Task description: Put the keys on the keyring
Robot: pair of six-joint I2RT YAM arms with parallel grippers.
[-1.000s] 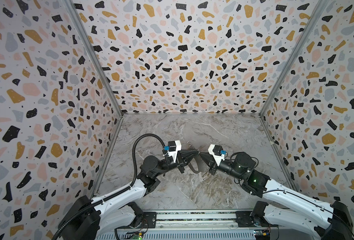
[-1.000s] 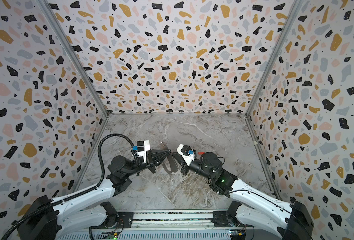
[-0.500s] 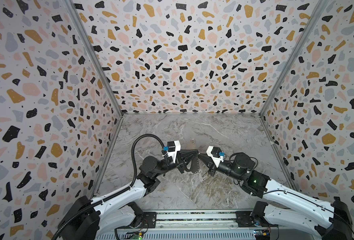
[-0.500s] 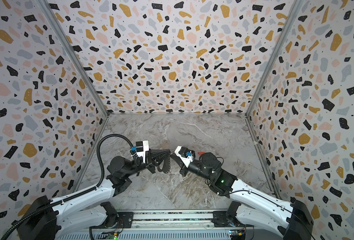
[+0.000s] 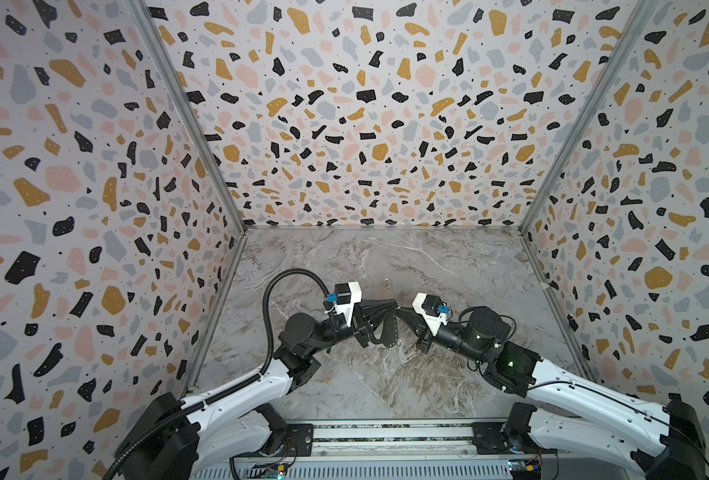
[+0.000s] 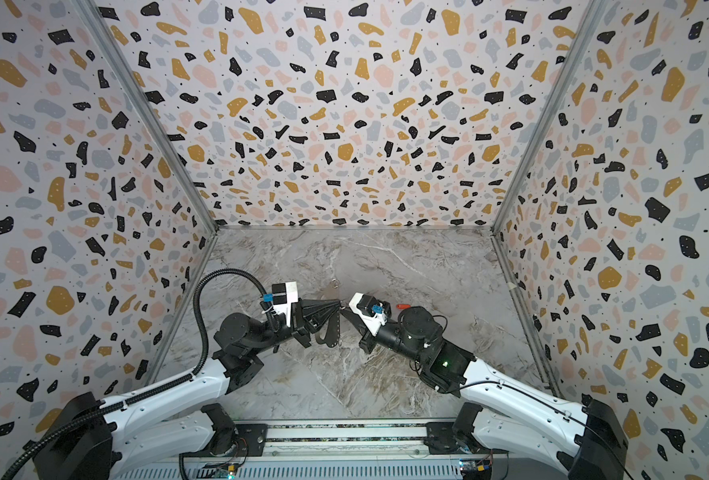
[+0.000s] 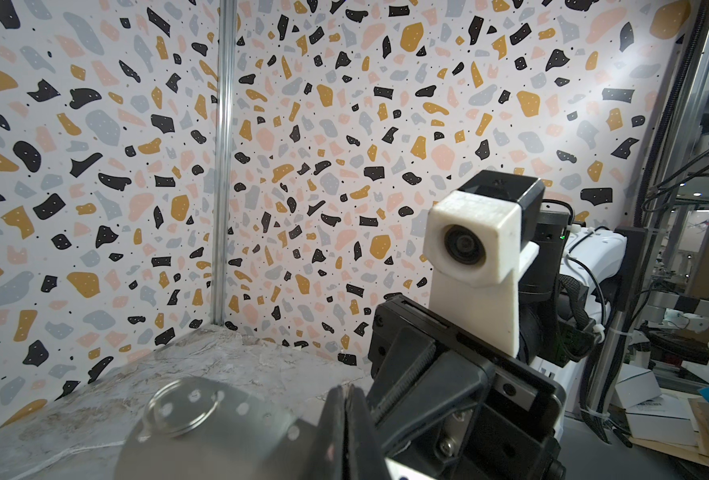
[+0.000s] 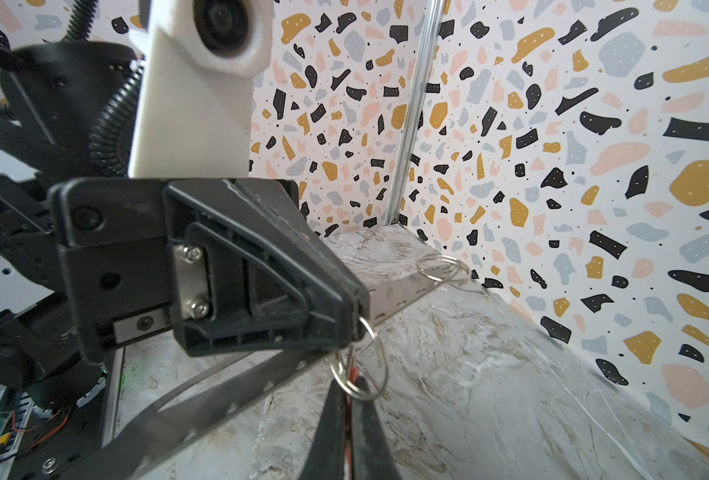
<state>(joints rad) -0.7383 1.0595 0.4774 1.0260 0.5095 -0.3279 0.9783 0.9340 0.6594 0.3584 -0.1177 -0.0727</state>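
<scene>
Since a second ago the right gripper (image 5: 402,311) has stayed almost still beside the left gripper (image 5: 394,304). Their tips now nearly meet over the middle of the table (image 5: 448,257). The left arm sits about where it was, and the loose key (image 6: 402,306) has not shifted.

The left jaws are clenched on the keyring (image 5: 386,334), which crosses them. One end points toward the table's back edge and carries a small wire ring (image 5: 387,284); the other end points toward the front edge. The right jaws are clamped on the held key (image 8: 349,395).

The loose key's red tag shows in a top view, lying on the table just right of the middle beside the right wrist, and in neither wrist view. Only the right wrist view shows the held key, a red sliver pinched between the jaws. Its split ring (image 8: 338,376) stands up from the tips, right against the keyring's edge below the left gripper's tip. Whether it is threaded on, I cannot tell. The left wrist view gives the keyring as a blurred grey plate dotted with small holes, with the wire ring against it.
</scene>
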